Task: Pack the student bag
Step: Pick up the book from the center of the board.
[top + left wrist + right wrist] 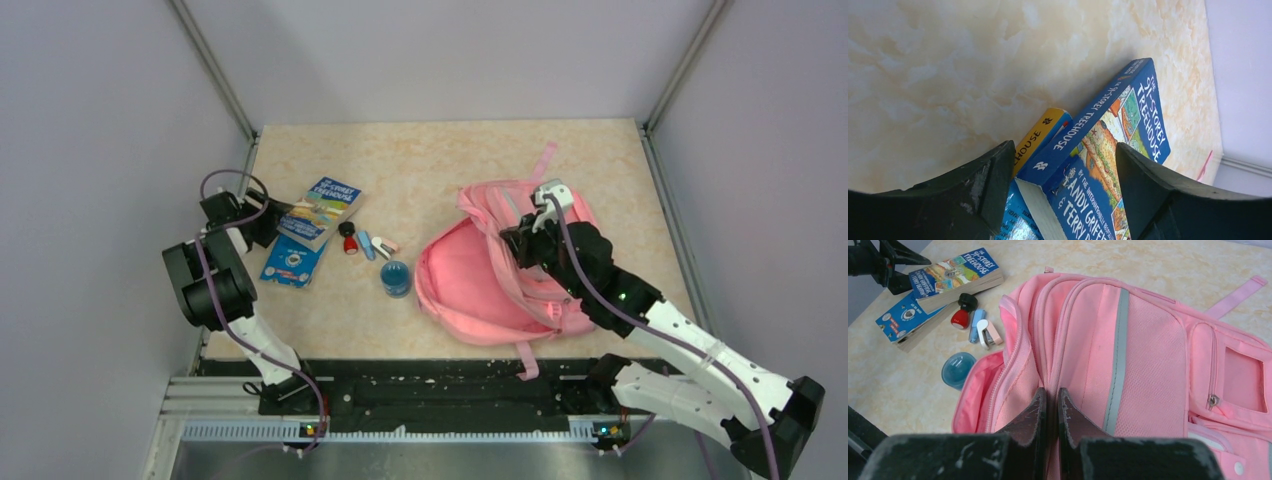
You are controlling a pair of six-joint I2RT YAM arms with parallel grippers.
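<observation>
The student bag point(480, 285), a big pink backpack, lies right of the table's middle with its main compartment gaping toward the left. My right gripper point(1052, 391) is shut on a fold of pink fabric at the bag's point(1148, 355) zip edge. At the left, a blue Treehouse paperback point(322, 210) rests slanted on a second blue book point(292, 262). My left gripper point(1064, 147) stands open, its fingers on either side of the top book's point(1108, 130) near corner. A gap shows beside the left finger, where the lower book's yellow spine point(1040, 132) is visible.
Between the books and the bag lie a red-and-black stamp point(349, 239), a light blue tube point(366, 245), a pink and white stapler point(384, 246) and a round blue cup point(396, 278). A grey wall stands close behind the left arm. Pink straps point(543, 160) trail off the bag.
</observation>
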